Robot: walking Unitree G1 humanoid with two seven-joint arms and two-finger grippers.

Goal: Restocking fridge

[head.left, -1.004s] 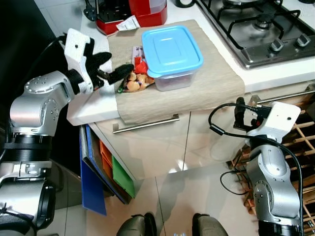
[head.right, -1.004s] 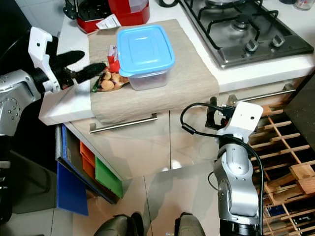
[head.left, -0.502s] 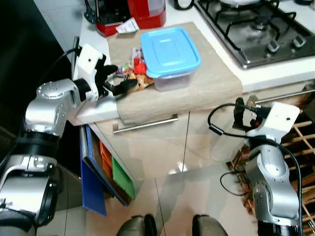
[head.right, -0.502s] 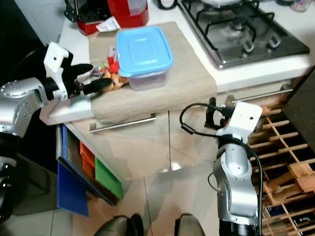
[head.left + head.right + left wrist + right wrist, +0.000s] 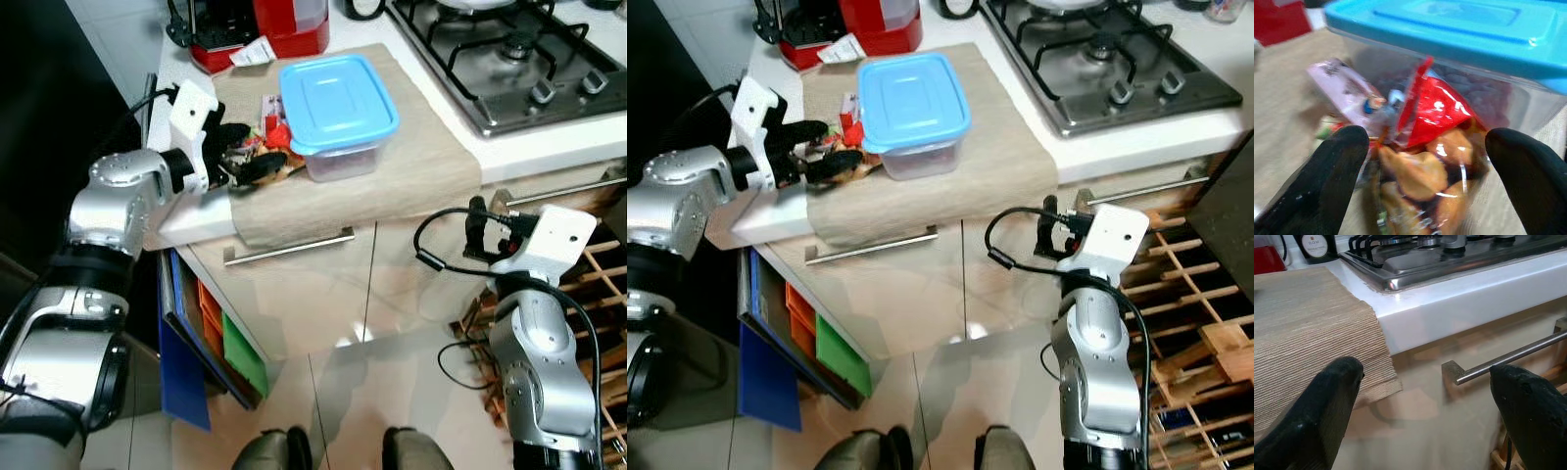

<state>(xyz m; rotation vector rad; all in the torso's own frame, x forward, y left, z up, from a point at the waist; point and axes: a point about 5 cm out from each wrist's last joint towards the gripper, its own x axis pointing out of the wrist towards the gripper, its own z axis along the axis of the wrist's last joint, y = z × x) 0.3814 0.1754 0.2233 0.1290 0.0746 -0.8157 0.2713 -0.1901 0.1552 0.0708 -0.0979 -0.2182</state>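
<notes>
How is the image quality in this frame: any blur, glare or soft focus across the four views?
Left and right eye views: sharp and evenly lit, with reflections on the glossy floor tiles. Left wrist view: soft all over, the open left gripper fingers blurred at close range, glare specks on the snack bag and the blue lid. Right wrist view: stove and cloth crisp, only the near right gripper fingers soft.

You've got a beige mat (image 5: 411, 171) spread on the white counter (image 5: 186, 220), a gas hob (image 5: 509, 59) just beside it, a red appliance (image 5: 265, 24) behind, a wooden rack (image 5: 1195, 323) by the cabinet, and a blue board (image 5: 186, 377) leaning below.
</notes>
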